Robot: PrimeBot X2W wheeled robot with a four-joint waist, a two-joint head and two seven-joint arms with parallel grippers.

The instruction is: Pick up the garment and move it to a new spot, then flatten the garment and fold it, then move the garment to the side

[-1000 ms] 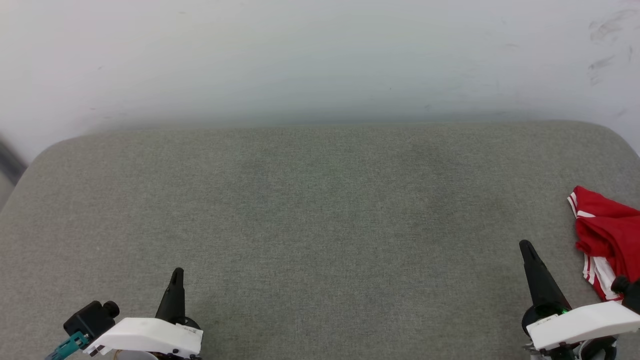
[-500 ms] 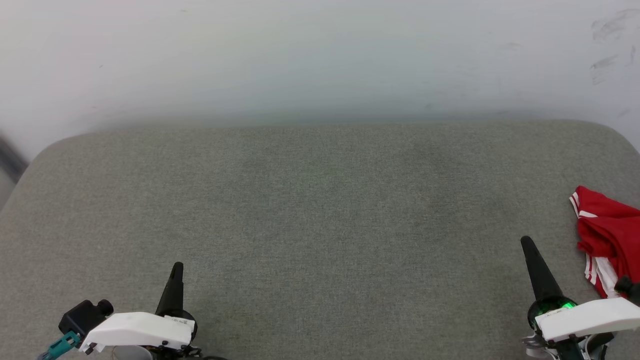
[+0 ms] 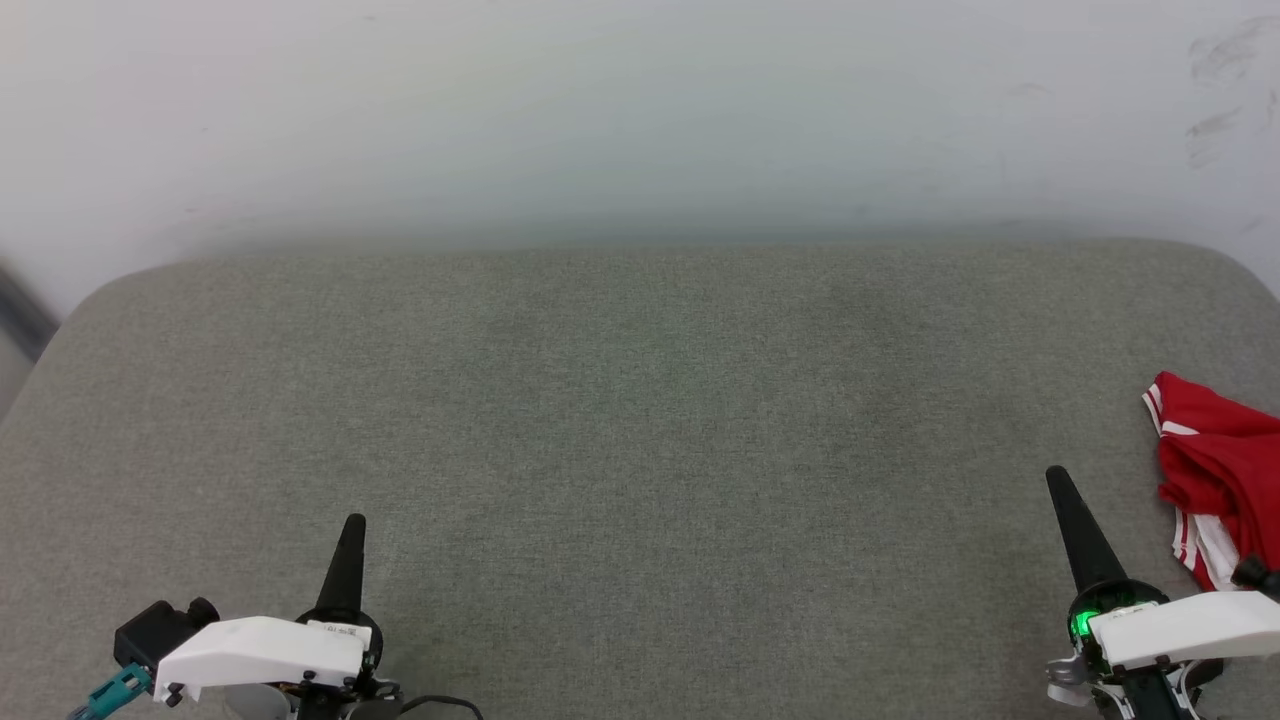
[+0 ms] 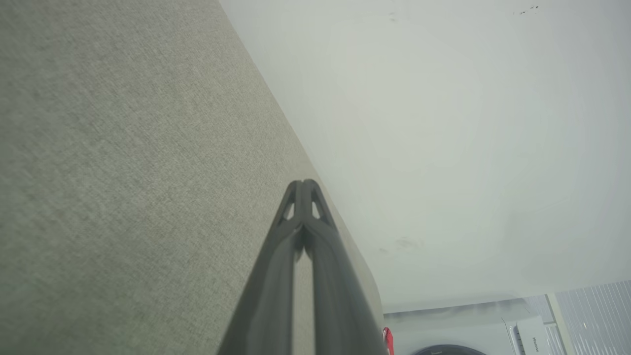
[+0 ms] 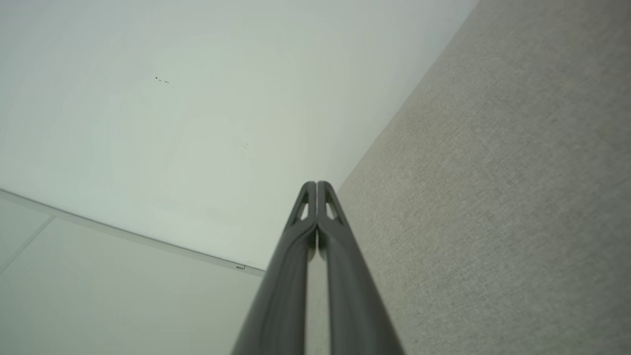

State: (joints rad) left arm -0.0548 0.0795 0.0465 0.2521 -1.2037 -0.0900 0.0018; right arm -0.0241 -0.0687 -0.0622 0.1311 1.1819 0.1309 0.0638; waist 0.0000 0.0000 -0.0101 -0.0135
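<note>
Head view: 1 garment [image 3: 1215, 465]; left tool [image 3: 352, 525], right tool [image 3: 1055, 478], 2 total, both pressed together.

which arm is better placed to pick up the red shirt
Right: the right fingers, shut, sit close beside the red garment at the grey fabric surface's right edge, not touching it; the left fingers are far across it.

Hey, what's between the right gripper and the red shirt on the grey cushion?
Nothing. In the head view, the stretch of grey cushion between the right gripper and the garment is bare.
</note>
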